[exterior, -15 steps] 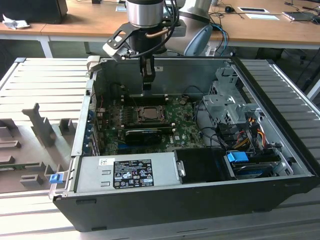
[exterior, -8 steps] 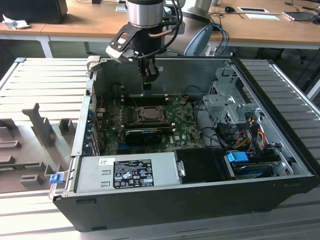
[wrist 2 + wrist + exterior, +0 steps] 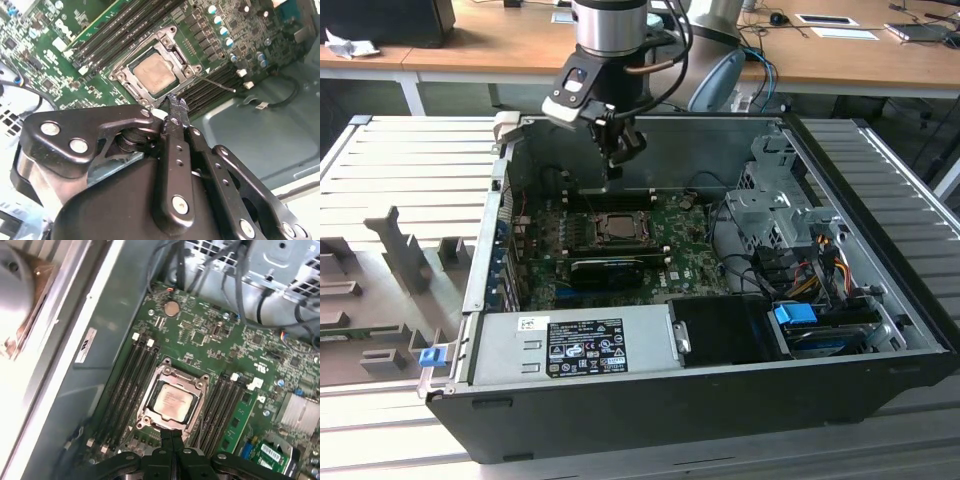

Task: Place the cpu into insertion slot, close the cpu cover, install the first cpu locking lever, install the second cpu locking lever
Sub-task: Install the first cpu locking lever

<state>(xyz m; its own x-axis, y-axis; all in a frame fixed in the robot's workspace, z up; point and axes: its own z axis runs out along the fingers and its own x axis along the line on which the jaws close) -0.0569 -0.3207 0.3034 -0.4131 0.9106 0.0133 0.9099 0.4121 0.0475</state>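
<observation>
Cpu point(image 3: 172, 401) is seen seated flat in the insertion slot point(image 3: 142, 420) on the green motherboard point(image 3: 210, 340), with the cpu cover point(image 3: 196, 401) laid down around it so that the silver-grey top is framed by its window. The end effector point(image 3: 171, 436) is held over the board just beside the socket's edge. Its fingers are pressed together and nothing is gripped between them. Whether the tips touch anything cannot be told.

In the second wrist view a thin wire locking lever point(image 3: 220, 82) is seen angled out from the frame across the neighbouring memory slots point(image 3: 202, 95), and it is judged not yet latched.

Several faults are judged possible from here. The springy wire could slip off the narrow closed tips if it is pushed off-centre, and it could snap back. The tips could then be driven into the memory slots or the small parts packed round the socket. If the cover is not fully down, it could be lifted or left skewed by a lever forced over it — and the chip could be loaded unevenly.

A large black-and-white label point(image 3: 587, 346) is carried on the power supply point(image 3: 505, 350), and a narrow white sticker point(image 3: 86, 345) is fixed to the case wall point(image 3: 115, 315). Faint print is also borne on the chip's top — none of this writing can be made out as words.
</observation>
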